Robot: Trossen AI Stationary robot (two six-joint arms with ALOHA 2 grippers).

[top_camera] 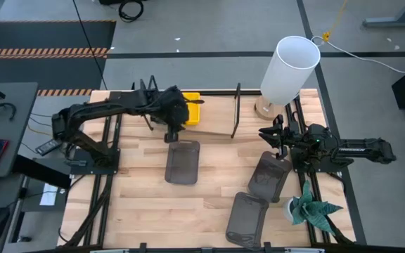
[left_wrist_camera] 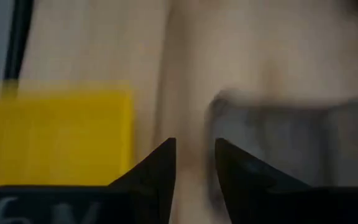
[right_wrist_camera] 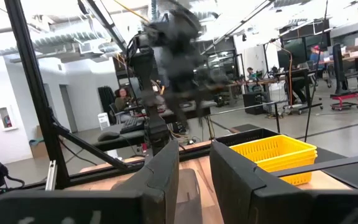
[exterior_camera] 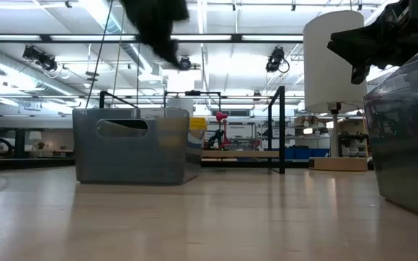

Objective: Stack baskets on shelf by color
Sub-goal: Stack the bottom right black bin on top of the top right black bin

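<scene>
My left gripper (top_camera: 173,136) (left_wrist_camera: 195,155) hangs open by a narrow gap above the far end of a dark grey basket (top_camera: 182,161) (exterior_camera: 133,151), well clear of it in the low view. A yellow basket (top_camera: 192,109) (left_wrist_camera: 55,140) sits on the light-wood shelf (top_camera: 213,116) near its left wire frame (top_camera: 150,105). My right gripper (top_camera: 268,133) (right_wrist_camera: 194,155) is narrowly open in the air, above the far end of a second grey basket (top_camera: 269,176). A third grey basket (top_camera: 246,218) lies flat near the table's near edge.
A white cylindrical lamp (top_camera: 290,67) stands at the table's far right corner, beside the shelf's right wire frame (top_camera: 236,112). A small green plant (top_camera: 311,207) sits at the right edge. Bare wood (top_camera: 139,211) lies near and left of the baskets.
</scene>
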